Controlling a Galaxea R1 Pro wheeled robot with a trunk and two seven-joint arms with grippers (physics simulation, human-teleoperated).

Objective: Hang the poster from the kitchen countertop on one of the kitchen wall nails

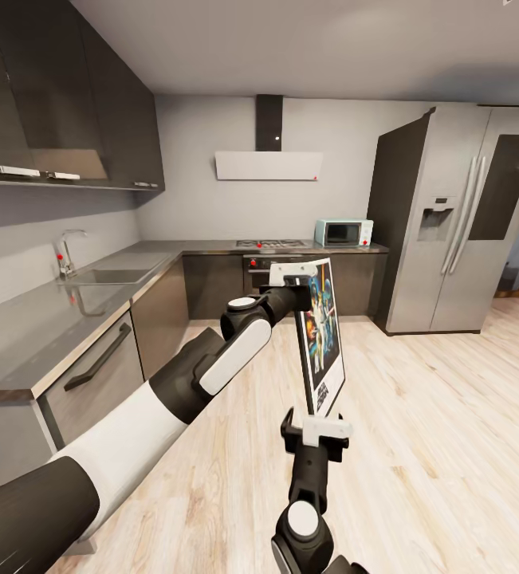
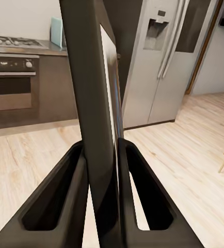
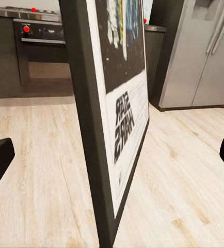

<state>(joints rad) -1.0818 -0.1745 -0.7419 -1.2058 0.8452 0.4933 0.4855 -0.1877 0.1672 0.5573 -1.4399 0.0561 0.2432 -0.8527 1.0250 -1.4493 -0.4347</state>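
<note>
upright, poster clamped in left end effector (right end effector released, below).

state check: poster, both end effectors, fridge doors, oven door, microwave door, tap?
poster: upright, off the counter, held in the air, not hung
left end effector: shut on the poster's edge
right end effector: open, fingers apart, just under the poster's bottom edge
fridge: both doors closed
oven: door closed
microwave: door closed
tap: no water seen running
</note>
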